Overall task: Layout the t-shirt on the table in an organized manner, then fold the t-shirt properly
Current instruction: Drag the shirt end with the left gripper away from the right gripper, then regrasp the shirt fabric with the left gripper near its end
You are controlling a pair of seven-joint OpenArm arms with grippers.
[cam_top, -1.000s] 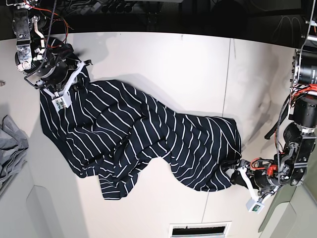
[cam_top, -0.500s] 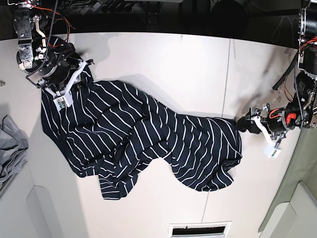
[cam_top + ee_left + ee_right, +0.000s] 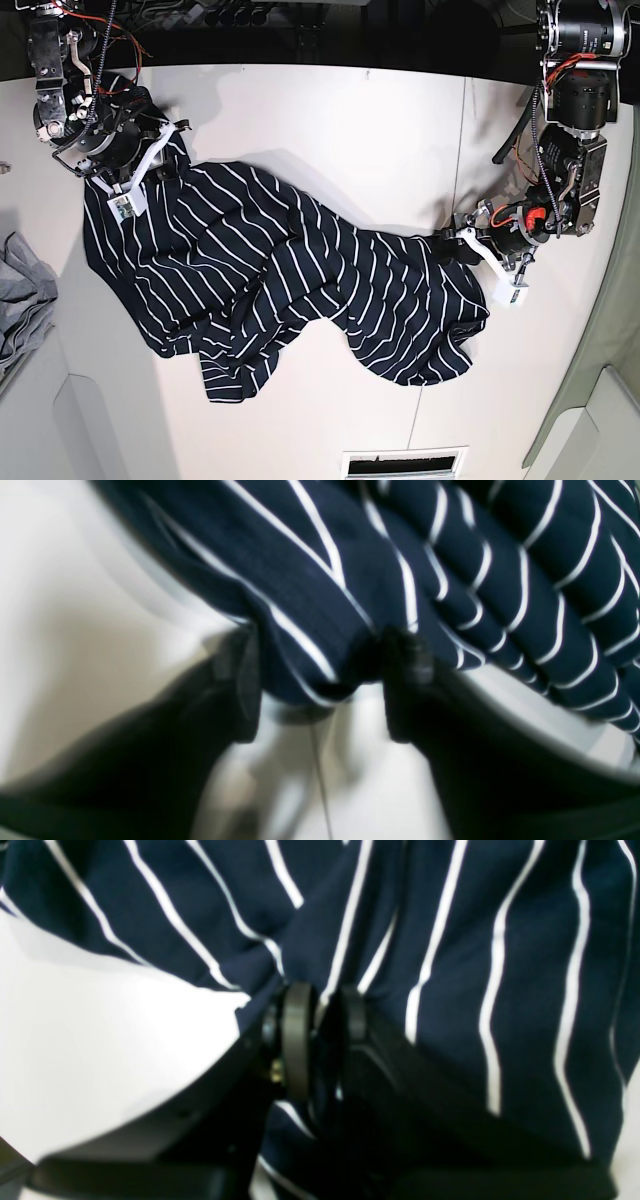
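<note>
The dark navy t-shirt (image 3: 290, 280) with thin white stripes lies crumpled in a diagonal band across the white table (image 3: 340, 130). My right gripper (image 3: 158, 160) is at the shirt's upper left corner; in the right wrist view it (image 3: 322, 1035) is shut on a fold of the t-shirt (image 3: 450, 940). My left gripper (image 3: 452, 245) is at the shirt's upper right edge. In the left wrist view its fingers (image 3: 407, 665) stand apart, with a hanging fold of the t-shirt (image 3: 310, 630) between them.
A streaked dark grey garment (image 3: 22, 300) lies at the left edge. A thin dark seam (image 3: 462, 150) runs down the table on the right. A vent slot (image 3: 405, 465) sits at the front edge. Dark equipment lines the back.
My left gripper has left the shirt's lower right corner and swung up and left to its upper right edge. That corner now lies on the table. The right gripper has held still.
</note>
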